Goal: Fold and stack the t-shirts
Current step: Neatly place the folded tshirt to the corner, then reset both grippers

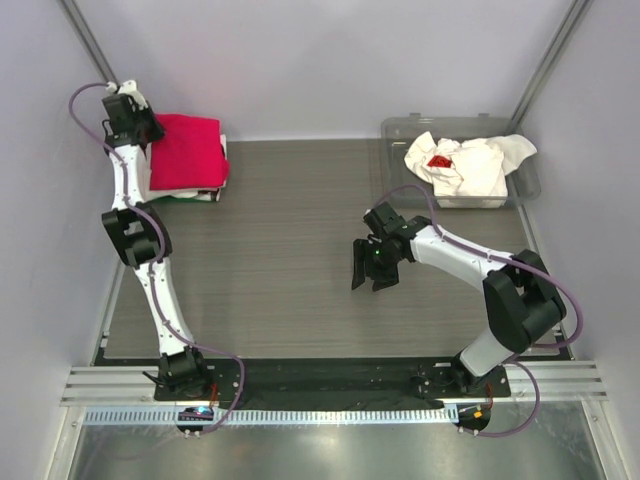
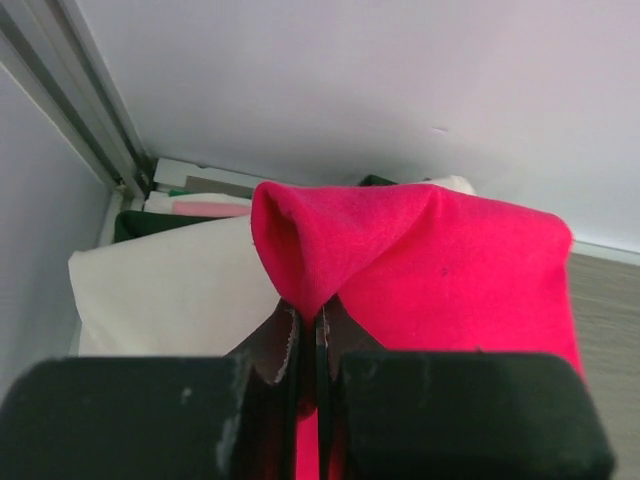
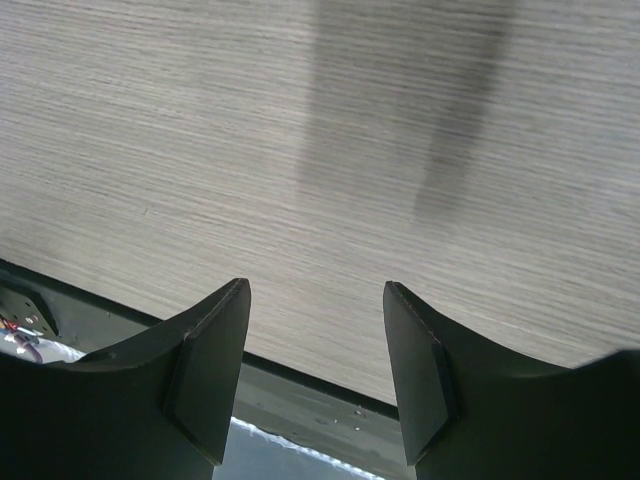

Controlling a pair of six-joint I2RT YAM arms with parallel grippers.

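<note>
Woodgrain surface (image 1: 290, 230), far left: left end effector (image 2: 308, 328) clamps the red shirt (image 2: 450, 260), so a tug could unfold it over the cream shirt (image 2: 170, 290); right end effector (image 3: 315, 300) hangs released.

Close view from the wrist, looking down past the right gripper (image 3: 315, 300). Its two dark fingers (image 3: 210, 370) rise from the bottom edge, spread well apart with nothing between them. Beyond them lies a grey wood-grain table (image 3: 250, 150), crossed at the upper right by two soft dark shadows (image 3: 460, 120). A black strip (image 3: 110, 325) borders the table's edge at the lower left, with thin wires (image 3: 20, 335) just beside it.
</note>
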